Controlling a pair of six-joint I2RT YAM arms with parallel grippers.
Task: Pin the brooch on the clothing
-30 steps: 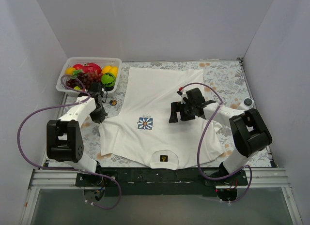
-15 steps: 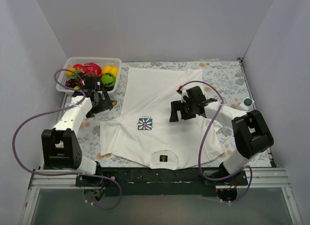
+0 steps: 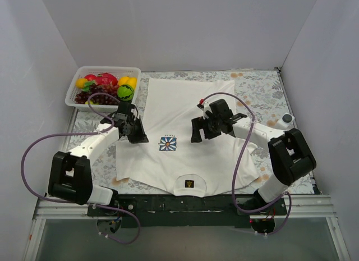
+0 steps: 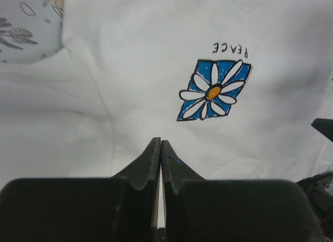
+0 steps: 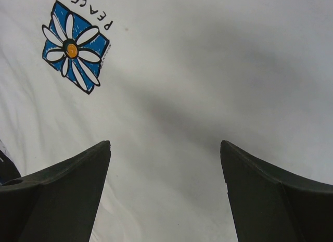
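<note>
left tool (image 4: 160, 144) closed, right tool (image 5: 164, 144) wide open

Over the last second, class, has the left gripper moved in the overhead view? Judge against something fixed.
Yes. The left gripper has moved rightward in the view, farther from the fruit basket and closer to the flower emblem on the T-shirt.

white tee (image 3: 179, 104) lying flat, collar at 6 o'clock, hem at 12, blue daisy PEACE emblem (image 3: 168, 143) about 9 o'clock from its middle, black neck label (image 3: 190, 184) inside the collar
</note>
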